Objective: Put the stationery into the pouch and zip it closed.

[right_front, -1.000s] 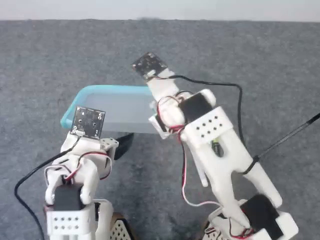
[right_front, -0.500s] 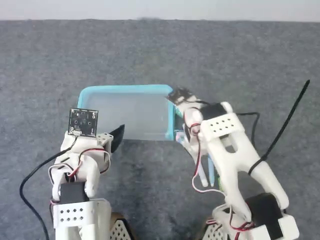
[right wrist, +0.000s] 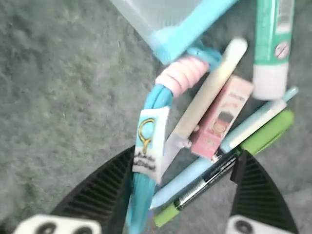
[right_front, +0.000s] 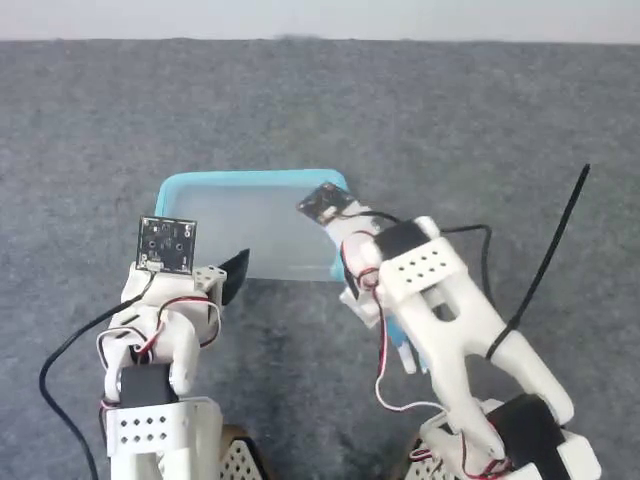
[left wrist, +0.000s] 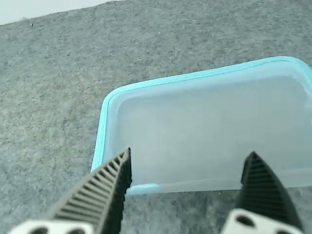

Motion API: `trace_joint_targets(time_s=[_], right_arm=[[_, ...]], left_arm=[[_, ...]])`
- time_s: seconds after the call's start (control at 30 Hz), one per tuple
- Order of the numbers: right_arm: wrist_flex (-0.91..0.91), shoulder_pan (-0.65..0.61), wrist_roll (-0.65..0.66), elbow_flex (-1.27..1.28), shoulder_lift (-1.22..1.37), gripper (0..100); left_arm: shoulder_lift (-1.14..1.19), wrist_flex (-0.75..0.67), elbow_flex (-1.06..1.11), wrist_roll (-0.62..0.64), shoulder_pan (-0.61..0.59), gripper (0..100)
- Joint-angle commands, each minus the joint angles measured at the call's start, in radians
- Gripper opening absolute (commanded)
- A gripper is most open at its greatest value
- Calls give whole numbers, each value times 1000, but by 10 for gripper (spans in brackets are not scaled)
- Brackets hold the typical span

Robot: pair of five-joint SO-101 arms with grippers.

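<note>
Near the middle of the grey felt (right_front: 500,110), in the high view, the pouch (right_front: 255,215) lies flat, translucent with a teal border, its long edges running 9 to 3 o'clock; the stationery (right wrist: 229,112) lies on the felt just beside the pouch's 4 o'clock corner, outside it and under the right arm; the right wrist view shows a green-and-white glue stick (right wrist: 273,44), a cream stick (right wrist: 209,92), a pink box (right wrist: 222,117), a pale blue pen (right wrist: 258,122) and a green pen (right wrist: 270,134) with a black middle (right wrist: 204,180), bunched and partly overlapping; a teal zip cord (right wrist: 156,102) with a pink bead hangs from the pouch corner and carries a white tag (right wrist: 148,146); the tag bears a gold emblem and the glue stick dark print, both too blurred to read; the right gripper (right wrist: 187,161) stands over the pens with jaws wide apart, the cord close by one jaw; the left gripper (left wrist: 190,156) hovers at the pouch's 6 o'clock edge, jaws also spread and holding nothing; felt spreads wide from the pouch toward 12, 9 and 3 o'clock, up to the table's far edge (right_front: 320,41); a black strap (right_front: 555,245) juts from the right arm toward 1 o'clock.
</note>
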Motion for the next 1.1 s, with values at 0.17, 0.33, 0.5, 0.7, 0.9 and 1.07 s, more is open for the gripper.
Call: trace_joint_targets(time_s=[0.17,0.33,0.5,0.7,0.9,1.07], right_arm=[[294,-13,-66,-209,-22,292],[288,154,-18,-173,8,292],[194,231,-61,-183,8,294],[-5,-53,-276,-166,31,292],[-162,-140,-497,-129,173,292],[-209,-127,-517,-130,283,292]], left_arm=[[-18,-37,12,11,0,336],[-18,-37,12,11,0,336],[-18,-38,12,12,2,335],[-18,-38,16,12,0,335],[-15,-37,16,12,0,335],[-15,-37,16,12,0,335]])
